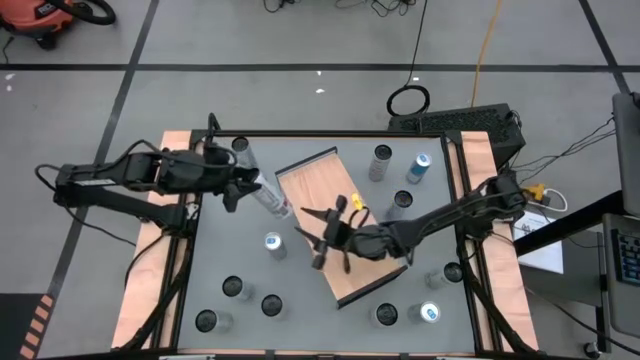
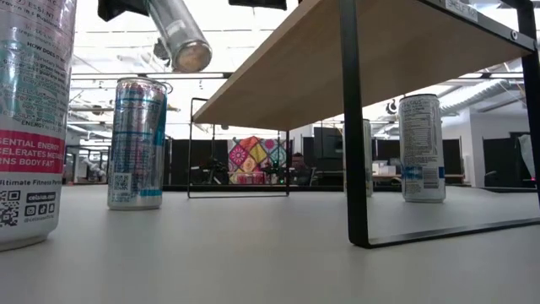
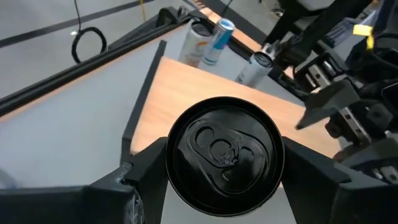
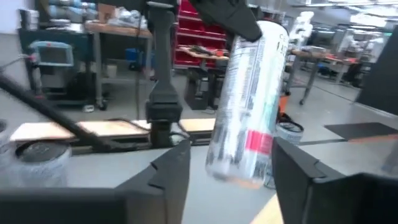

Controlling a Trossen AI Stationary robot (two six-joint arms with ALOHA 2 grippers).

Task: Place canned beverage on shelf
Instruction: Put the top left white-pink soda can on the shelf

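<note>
Handover looks in hand: left tool (image 1: 243, 186) grips the can (image 1: 270, 196), right tool (image 1: 318, 240) gapes just beside, needing to close on it above the shelf (image 1: 310, 180).

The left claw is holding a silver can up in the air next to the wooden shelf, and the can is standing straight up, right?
Not quite. The left claw does hold the silver can in the air beside the wooden shelf, but the can is tipped over on a slant, not straight up. The low view shows it hanging tilted above the table.
</note>
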